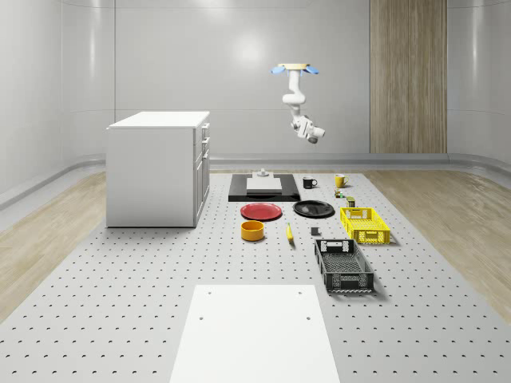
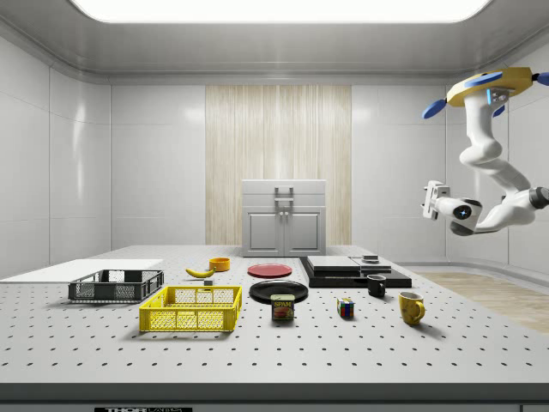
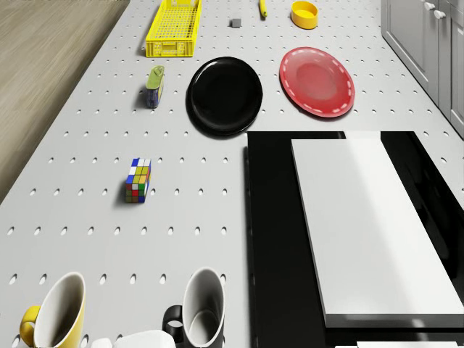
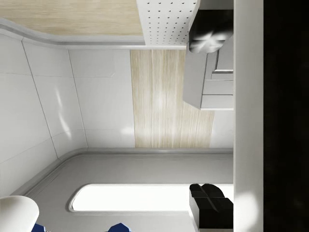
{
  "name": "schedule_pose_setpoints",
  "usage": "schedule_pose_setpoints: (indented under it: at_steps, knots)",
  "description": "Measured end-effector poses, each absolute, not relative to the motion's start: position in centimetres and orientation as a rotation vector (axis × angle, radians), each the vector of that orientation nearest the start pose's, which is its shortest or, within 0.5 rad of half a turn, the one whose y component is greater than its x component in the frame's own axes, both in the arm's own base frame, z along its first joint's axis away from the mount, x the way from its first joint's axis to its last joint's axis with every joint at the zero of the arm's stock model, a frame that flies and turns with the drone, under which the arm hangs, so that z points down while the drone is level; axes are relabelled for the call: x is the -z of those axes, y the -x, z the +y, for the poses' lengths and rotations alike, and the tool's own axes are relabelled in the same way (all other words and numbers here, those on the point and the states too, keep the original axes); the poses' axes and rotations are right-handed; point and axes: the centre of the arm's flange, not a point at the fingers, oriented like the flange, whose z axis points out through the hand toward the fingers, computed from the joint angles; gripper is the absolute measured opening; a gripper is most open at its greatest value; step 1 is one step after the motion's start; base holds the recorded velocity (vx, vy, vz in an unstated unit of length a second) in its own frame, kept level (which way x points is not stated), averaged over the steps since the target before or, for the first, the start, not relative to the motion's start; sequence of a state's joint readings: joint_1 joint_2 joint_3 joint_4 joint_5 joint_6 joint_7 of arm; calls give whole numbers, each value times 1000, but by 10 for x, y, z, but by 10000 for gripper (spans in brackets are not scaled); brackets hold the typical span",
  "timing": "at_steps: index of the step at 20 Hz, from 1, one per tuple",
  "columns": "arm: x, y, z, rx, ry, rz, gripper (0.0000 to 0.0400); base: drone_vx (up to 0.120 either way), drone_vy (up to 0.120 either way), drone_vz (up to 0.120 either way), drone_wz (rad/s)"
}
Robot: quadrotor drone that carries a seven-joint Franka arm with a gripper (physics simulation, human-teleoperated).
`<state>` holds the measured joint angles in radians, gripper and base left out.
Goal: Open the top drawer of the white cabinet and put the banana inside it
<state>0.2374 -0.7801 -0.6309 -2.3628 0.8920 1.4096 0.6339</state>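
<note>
So the drone (image 1: 294, 69) hovers high over the far end of the tabletop (image 1: 120, 319), above the mugs, with the pincer (image 2: 431, 202) up in the air and nowhere near anything. Can't tell if it's spread or pressed together. The cabinet (image 1: 160, 171) sits well off toward the whole-scene view's left, drawers all closed from what I can see, so the top drawer (image 2: 284, 192) comes first. The banana (image 1: 289, 233) lies on the tabletop beside the orange bowl (image 1: 252, 230), long axis running toward the camera. The side view shows the cabinet's handles face-on, which the whole-scene view barely gives.
</note>
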Motion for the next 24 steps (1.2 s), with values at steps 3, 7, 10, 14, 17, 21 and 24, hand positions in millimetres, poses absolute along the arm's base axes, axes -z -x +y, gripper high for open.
schedule_pose_setpoints:
  at_steps: [3, 7, 10, 14, 17, 21, 24]
  knots:
    - [-598, -305, -98, -580, 1606, 663, 400, 120, -120, 120, 0]
    - [-595, -306, -99, -597, 1544, 636, 400, 120, -120, 120, 0]
    - [-594, -306, -99, -603, 1519, 626, 400, 120, -120, 120, 0]
    - [-593, -307, -99, -608, 1501, 618, 400, 120, -120, 120, 0]
    - [-592, -307, -100, -610, 1494, 615, 400, 120, -120, 120, 0]
    - [-592, -307, -100, -611, 1489, 613, 400, 120, -110, 60, 0]
    - [-592, -307, -100, -612, 1487, 613, 400, 120, 0, 0, 0]
